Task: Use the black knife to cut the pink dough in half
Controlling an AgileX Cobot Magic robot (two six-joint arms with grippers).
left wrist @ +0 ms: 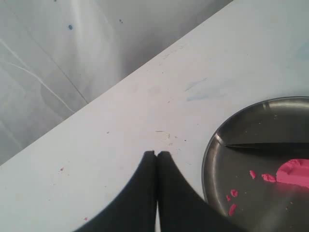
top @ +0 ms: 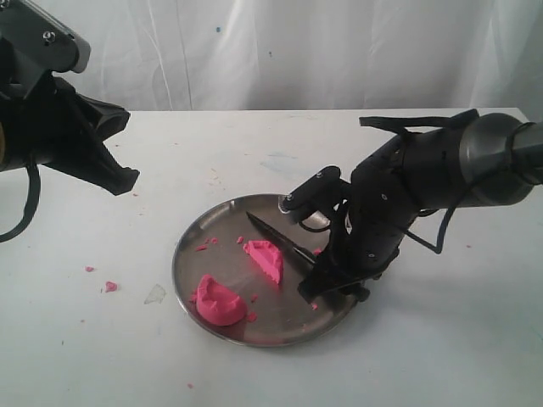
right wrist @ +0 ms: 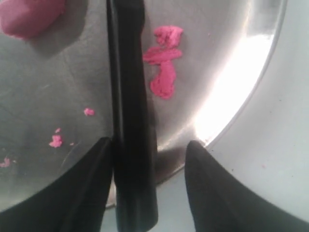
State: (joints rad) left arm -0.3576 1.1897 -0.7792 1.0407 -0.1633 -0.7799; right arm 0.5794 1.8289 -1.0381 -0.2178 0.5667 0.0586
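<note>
The pink dough lies in two lumps on the steel plate (top: pixel 182 254): a rounded half (top: pixel 219 300) near the front and a wedge-shaped half (top: pixel 265 259) in the middle. To the right of the wedge, the black knife (top: pixel 271 236) rests on the plate with its tip toward the back. My right gripper (top: pixel 327 284) is low over the plate's right rim and open. The knife's handle (right wrist: pixel 130 121) lies between the fingers, against one finger and clear of the other. My left gripper (left wrist: pixel 157 153) is shut, holds nothing, and hangs raised over the table left of the plate (left wrist: pixel 212 164).
Small pink crumbs and a smear (right wrist: pixel 164 63) dot the plate, and a few more crumbs (top: pixel 110 287) lie on the white table to the left. A white curtain hangs behind the table's far edge.
</note>
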